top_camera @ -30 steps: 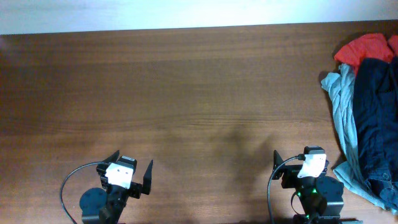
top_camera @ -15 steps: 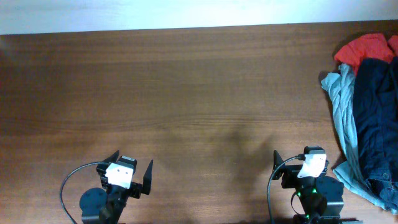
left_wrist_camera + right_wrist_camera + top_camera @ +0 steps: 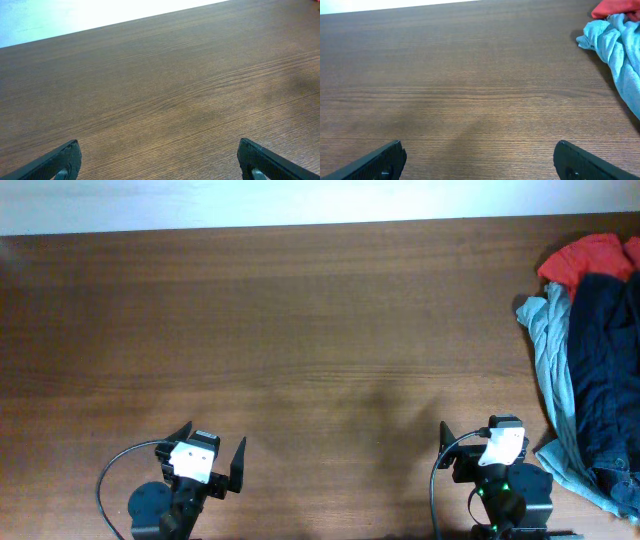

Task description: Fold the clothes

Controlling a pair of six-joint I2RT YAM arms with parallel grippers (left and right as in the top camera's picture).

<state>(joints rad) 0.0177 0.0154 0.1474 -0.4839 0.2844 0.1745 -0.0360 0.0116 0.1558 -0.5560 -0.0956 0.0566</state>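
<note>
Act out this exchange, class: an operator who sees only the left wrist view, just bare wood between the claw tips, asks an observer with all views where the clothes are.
Operator: Only wood here. Where are they?
Observer: The clothes lie heaped at the right edge of the table, with a navy garment on top.
Operator: Which claw is nearer to them?
Observer: The right claw, open and empty. A grey-blue garment shows at the right of its wrist view.

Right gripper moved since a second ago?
No. The right gripper is at the same spot in the overhead view, with the same gap to the grey-blue garment.
</note>
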